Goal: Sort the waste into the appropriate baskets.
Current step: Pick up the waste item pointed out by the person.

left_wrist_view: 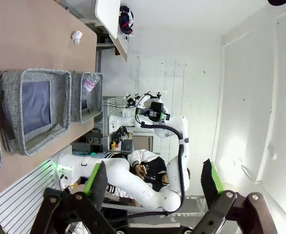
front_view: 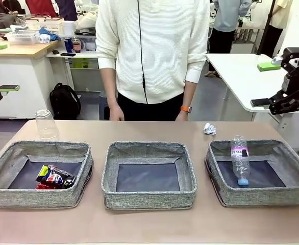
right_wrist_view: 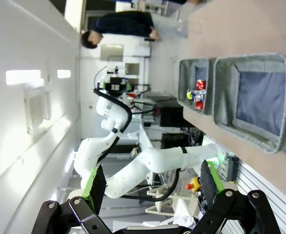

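my left pincer (left_wrist_view: 153, 181) and right pincer (right_wrist_view: 153, 183) hang with jaws apart, gripping nothing, raised off the table (front_view: 149, 227) to either side of the middle basket (front_view: 149, 198), which is bare inside. the left basket (front_view: 37, 197) beside it holds the crushed cans (front_view: 55, 177), grouped as metal; the right basket (front_view: 262, 197) holds the plastic bottle (front_view: 240, 158). beyond the middle basket, the upturned clear cup (front_view: 46, 124) to the left and the paper wad (front_view: 209, 128) to the right wait unsorted.
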Available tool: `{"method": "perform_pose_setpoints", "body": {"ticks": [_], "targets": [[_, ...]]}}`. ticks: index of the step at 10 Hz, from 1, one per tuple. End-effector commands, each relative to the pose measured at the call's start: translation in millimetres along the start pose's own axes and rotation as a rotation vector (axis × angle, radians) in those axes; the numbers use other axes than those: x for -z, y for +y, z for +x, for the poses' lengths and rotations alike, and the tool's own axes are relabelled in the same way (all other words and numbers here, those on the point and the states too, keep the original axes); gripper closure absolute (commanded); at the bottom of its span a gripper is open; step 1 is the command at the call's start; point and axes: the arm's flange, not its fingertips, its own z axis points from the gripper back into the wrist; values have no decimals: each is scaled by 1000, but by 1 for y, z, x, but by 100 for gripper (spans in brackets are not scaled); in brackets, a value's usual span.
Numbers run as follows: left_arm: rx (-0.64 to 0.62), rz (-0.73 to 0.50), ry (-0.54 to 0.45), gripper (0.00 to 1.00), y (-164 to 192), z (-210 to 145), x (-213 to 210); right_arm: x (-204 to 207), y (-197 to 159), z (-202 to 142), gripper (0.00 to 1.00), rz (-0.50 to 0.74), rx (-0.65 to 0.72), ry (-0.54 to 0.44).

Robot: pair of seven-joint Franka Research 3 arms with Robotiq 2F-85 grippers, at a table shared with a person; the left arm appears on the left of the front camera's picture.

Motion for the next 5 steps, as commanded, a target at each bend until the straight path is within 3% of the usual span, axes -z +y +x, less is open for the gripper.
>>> {"method": "perform_pose_setpoints", "body": {"ticks": [1,5], "targets": [[4,-7,4,0,-1,-1,-1,0,2,0,0,19,-1,0],[4,-7,4,0,-1,-1,-1,0,2,0,0,19,-1,0]]}}
